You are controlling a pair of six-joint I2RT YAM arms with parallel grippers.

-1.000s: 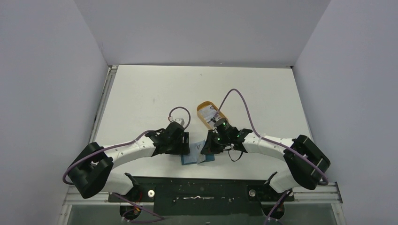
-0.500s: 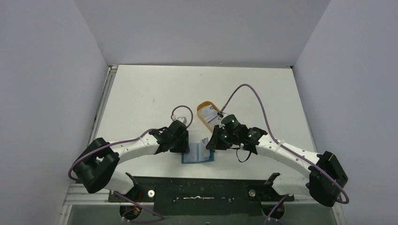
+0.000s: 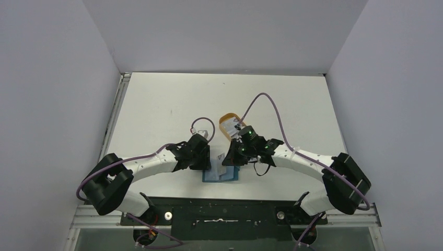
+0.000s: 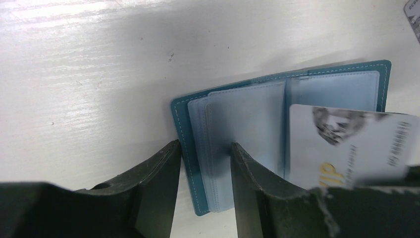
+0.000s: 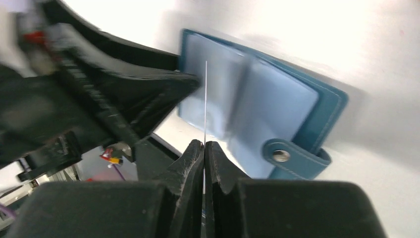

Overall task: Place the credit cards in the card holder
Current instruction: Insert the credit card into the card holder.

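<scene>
The teal card holder [image 4: 184,129] lies open near the table's front edge [image 3: 219,174], clear pockets up, its snap tab [image 5: 292,158] at the side. My left gripper [image 4: 204,146] straddles its left edge, one finger against the teal cover and the other pressing on the clear pockets. My right gripper [image 5: 204,144] is shut on a silvery credit card [image 4: 346,148], which shows edge-on as a thin line [image 5: 205,99]. That card hangs upright over the holder's pockets, close to the left fingers. More credit cards [image 3: 233,127] lie further back.
An orange-tan oval tray [image 3: 224,119] behind the holder carries the other cards, one corner of a card [image 4: 412,11] showing in the left wrist view. Purple cables loop above both wrists. The black base rail [image 3: 224,212] runs just in front of the holder.
My right gripper, still holding the card, drew back to the right and then returned left over the holder. The left arm has barely shifted beside the holder's left edge.
</scene>
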